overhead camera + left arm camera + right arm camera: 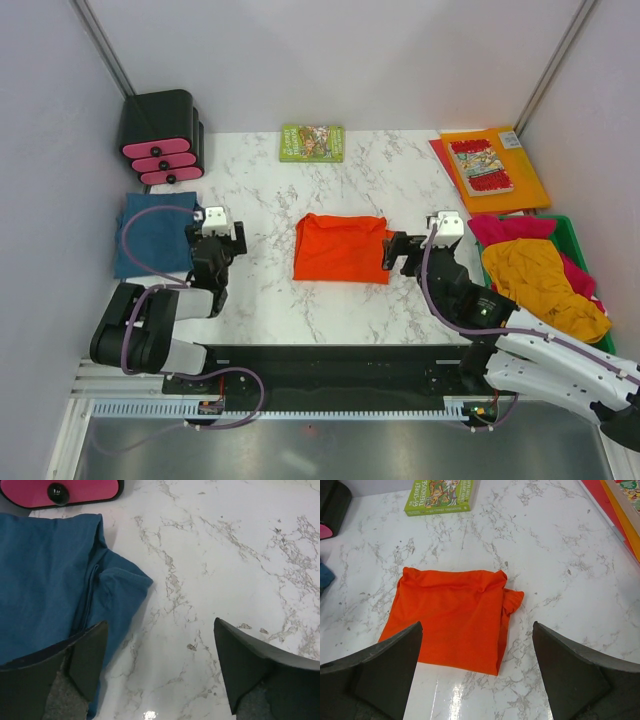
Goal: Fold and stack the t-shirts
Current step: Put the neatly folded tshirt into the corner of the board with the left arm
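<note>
The table point(260, 300) is a smooth white slab veined with grey like marble, glossy enough to throw back a spot of light near its front edge. At its middle lies the orange-red t-shirt point(340, 248), soft matte cloth folded into a rough rectangle. Its top edge is slightly rumpled and a small bunched nub of fabric pokes out of its right side. The right fingers point(565, 670), dark, flat wedges with blunt tips, stand spread wide just off that right side, with nothing between them.

At the left edge of the table the teal-blue t-shirt point(150, 235) lies folded into a thicker pad. Its layers show as stepped edges, and one rounded corner spills onto the stone. The left fingers point(87, 660) are also parted wide over bare marble. One tip overlaps the shirt's hem in the wrist view, though whether it touches the cloth cannot be told.

On the right, a green plastic bin point(578, 228) with straight walls holds the mustard-yellow t-shirt point(545, 285), crumpled loosely on top of the magenta-pink t-shirt point(505, 228).

At the far left corner stands a black, rounded drawer unit point(160, 140) with three pink fronts. A green paperback point(312, 142) lies at the far edge, and a stiff orange folder point(525, 180) carries a comic book point(482, 165).
</note>
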You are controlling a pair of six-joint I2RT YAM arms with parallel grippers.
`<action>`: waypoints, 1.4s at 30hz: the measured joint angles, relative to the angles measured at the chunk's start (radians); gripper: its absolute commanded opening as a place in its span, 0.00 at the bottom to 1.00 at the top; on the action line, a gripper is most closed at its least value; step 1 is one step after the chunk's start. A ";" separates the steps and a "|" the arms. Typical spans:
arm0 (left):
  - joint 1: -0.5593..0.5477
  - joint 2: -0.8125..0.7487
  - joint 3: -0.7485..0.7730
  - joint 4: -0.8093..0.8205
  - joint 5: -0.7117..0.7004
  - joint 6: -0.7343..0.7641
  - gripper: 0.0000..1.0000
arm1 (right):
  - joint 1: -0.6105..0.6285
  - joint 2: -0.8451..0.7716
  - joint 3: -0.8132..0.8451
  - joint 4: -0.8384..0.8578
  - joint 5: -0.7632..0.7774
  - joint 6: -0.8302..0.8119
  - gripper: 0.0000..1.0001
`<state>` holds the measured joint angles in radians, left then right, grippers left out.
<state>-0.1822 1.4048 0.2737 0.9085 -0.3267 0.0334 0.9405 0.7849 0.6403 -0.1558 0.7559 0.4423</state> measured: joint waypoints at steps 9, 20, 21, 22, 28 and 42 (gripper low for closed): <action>0.026 -0.005 -0.034 0.086 -0.002 -0.008 1.00 | 0.003 -0.011 -0.011 -0.033 -0.044 0.027 0.98; 0.089 0.034 -0.081 0.201 0.205 -0.002 1.00 | 0.006 0.017 -0.017 -0.016 -0.043 0.033 0.98; 0.089 0.034 -0.080 0.201 0.208 -0.002 1.00 | 0.007 0.032 -0.017 -0.008 -0.042 0.033 0.98; 0.089 0.034 -0.080 0.200 0.209 -0.002 1.00 | 0.007 0.046 -0.017 0.000 -0.041 0.033 0.98; 0.089 0.035 -0.080 0.201 0.226 -0.002 1.00 | 0.011 0.229 0.029 0.036 -0.034 0.033 0.98; 0.089 0.035 -0.080 0.201 0.229 -0.003 1.00 | 0.207 0.602 0.514 -0.079 0.270 -0.020 0.98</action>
<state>-0.0929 1.4395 0.1940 1.1091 -0.0982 0.0307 1.1473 1.3865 1.1542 -0.2348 1.0256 0.4225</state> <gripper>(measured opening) 0.993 0.982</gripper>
